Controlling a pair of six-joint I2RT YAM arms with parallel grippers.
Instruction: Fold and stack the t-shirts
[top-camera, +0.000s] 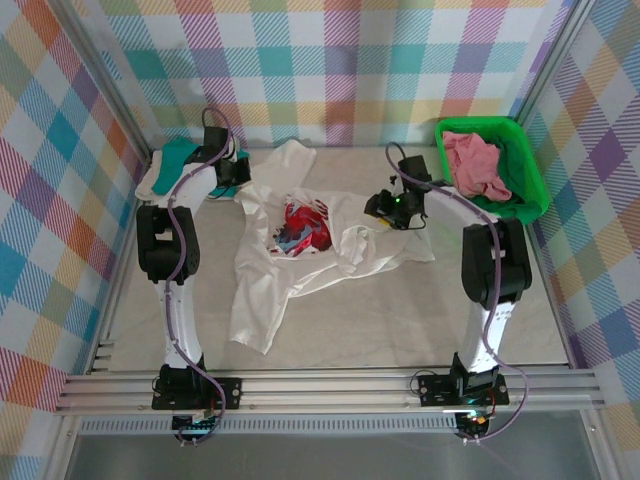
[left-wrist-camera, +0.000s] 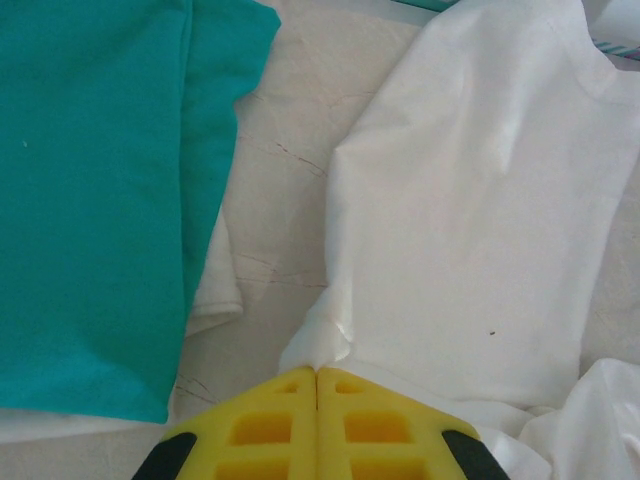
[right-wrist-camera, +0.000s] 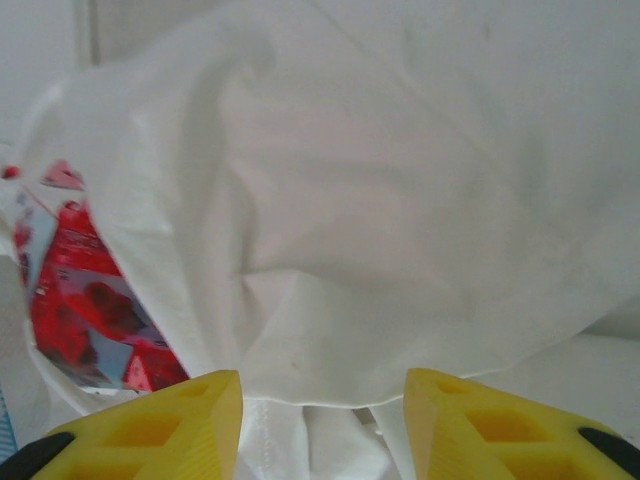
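Gripping an edge of the white t-shirt (left-wrist-camera: 470, 200), the left hand (left-wrist-camera: 317, 375) is seen with its yellow fingers pressed together. The right hand (right-wrist-camera: 322, 385) is held wide apart over a fold of the same shirt, nothing clasped. The shirt is spread crumpled at mid-frame on the bench (top-camera: 400, 320), its red-and-blue graphic uppermost. A teal t-shirt (left-wrist-camera: 90, 200) is laid at upper left, beside the left hand. A pink t-shirt (top-camera: 475, 165) is heaped in the green basket (top-camera: 530, 190) at upper right.

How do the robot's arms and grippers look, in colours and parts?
The left arm and right arm have black joints, white links and purplish cables along them. The left gripper and right gripper have yellow fingers with rectangular holes and black bases.
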